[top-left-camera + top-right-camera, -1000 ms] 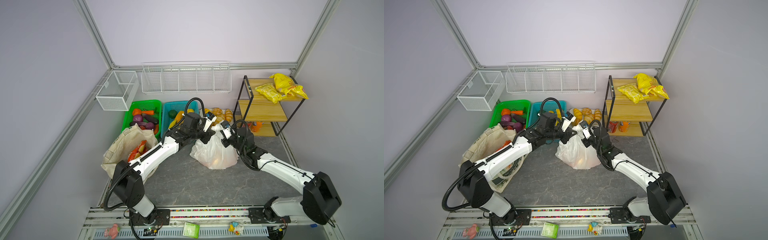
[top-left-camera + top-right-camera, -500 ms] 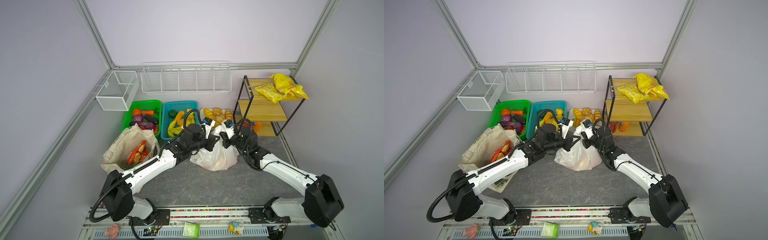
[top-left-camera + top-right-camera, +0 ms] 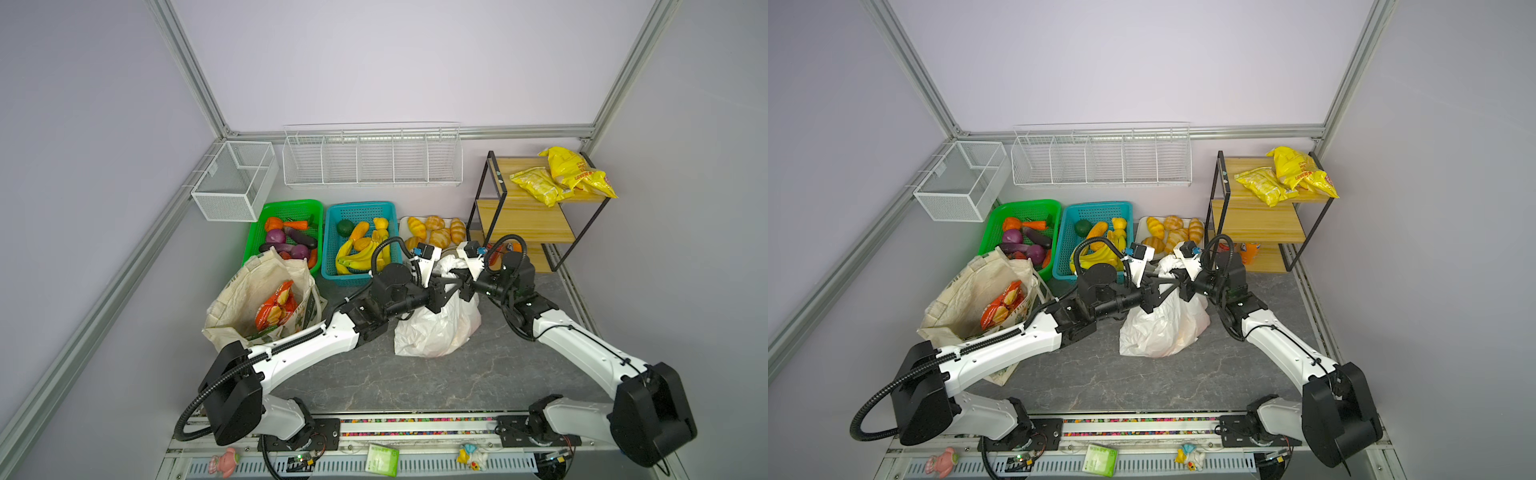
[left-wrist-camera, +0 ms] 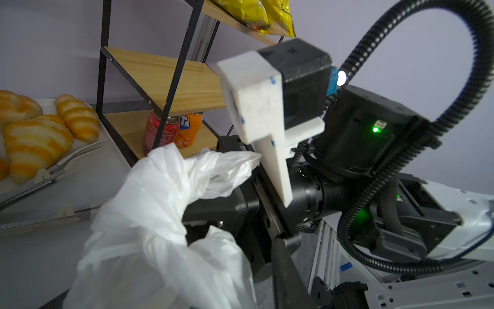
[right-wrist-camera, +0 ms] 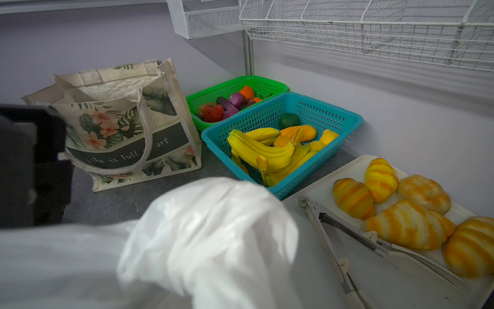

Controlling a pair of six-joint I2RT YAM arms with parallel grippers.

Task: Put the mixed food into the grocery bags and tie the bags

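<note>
Tote (image 3: 257, 291) stood left with the red packet (image 3: 276, 307) inside; the loaded plastic bag (image 3: 436, 332) sat mid-table. Tying looked to be in hand: right gripper (image 3: 467, 286) pinched tight on the plastic bag's twisted top, left gripper (image 3: 453, 284) nose to nose with it, its jaw gap hidden from me. Next, I judged, the left needed a hold on the free handle to draw the knot.

Steeply down from overhead in both top views; close from each wrist, sharing the plastic carrier bag (image 3: 436, 332) just ahead.
</note>
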